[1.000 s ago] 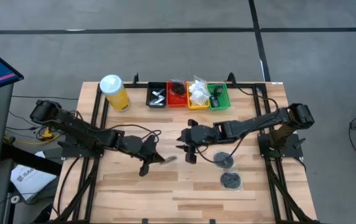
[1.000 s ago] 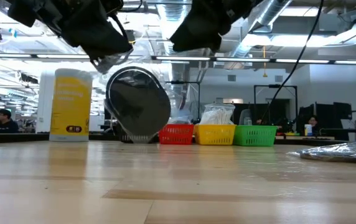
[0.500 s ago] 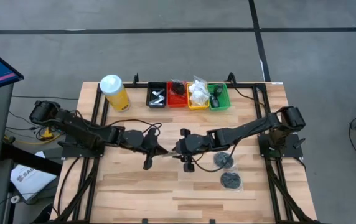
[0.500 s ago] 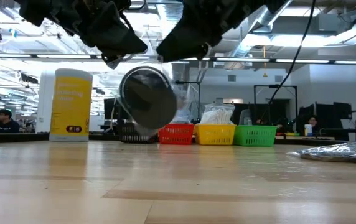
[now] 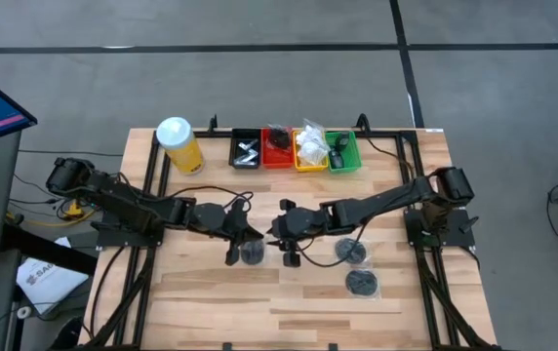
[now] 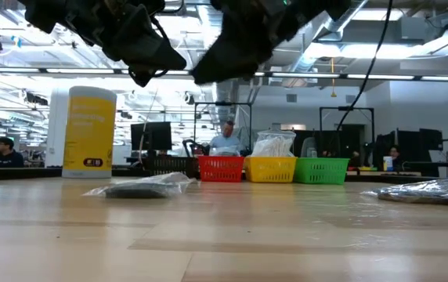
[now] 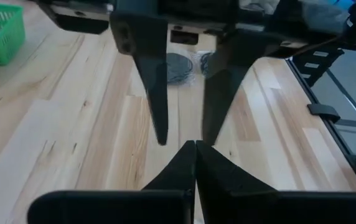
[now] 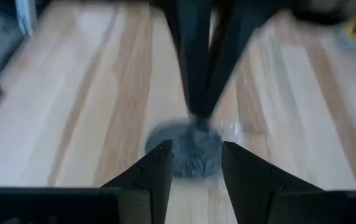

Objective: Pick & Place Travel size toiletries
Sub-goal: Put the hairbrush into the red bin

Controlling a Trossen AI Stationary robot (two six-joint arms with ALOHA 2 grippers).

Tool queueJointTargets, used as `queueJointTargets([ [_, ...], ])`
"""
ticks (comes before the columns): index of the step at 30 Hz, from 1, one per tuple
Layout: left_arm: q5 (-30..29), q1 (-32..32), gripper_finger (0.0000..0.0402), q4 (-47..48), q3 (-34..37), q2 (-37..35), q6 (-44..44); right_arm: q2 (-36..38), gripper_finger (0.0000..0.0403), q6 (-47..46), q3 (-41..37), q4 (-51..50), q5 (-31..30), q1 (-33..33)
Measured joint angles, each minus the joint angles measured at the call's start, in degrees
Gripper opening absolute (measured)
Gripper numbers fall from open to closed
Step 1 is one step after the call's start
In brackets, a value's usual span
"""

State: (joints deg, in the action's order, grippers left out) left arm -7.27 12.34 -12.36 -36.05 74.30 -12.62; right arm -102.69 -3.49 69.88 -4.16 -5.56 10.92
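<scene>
Black disc (image 5: 252, 253): now lies flat in its clear wrap on the wooden table (image 5: 211, 292), dropped from mid-air between both arms.
Left gripper (image 5: 243, 237): pinched closed, empty, above it.
Right gripper (image 5: 281, 237): half-spread, empty.
Meaning: handover failed; re-pick needed.

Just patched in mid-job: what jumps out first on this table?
The two end effectors meet nose to nose at mid-table, left shut, right part open, neither holding anything. A bagged black disc lies flat on the wood just below them. Four coloured trays line the far edge beside a yellow canister.
</scene>
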Motion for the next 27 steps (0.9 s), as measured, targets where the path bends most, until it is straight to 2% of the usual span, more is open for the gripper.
queueJointTargets([
  [5,0.0,0.1,0.0005,3.5,0.0,0.0,-0.4,-1.1,0.0129,-1.5,0.1,-0.6,0.1,-0.2],
  [11,0.0,0.2,0.0028,12.2,0.7,0.1,-7.9,-4.1,0.0129,-1.6,0.0,-0.3,0.1,-0.6],
  [20,0.1,0.9,0.0069,12.7,6.5,0.9,-14.2,-8.3,0.0129,-0.5,0.1,-0.8,0.0,-2.6],
  [27,0.1,0.9,0.0072,12.5,9.7,0.9,-16.7,-9.3,0.0129,-0.5,0.0,-2.8,-0.3,-3.6],
])
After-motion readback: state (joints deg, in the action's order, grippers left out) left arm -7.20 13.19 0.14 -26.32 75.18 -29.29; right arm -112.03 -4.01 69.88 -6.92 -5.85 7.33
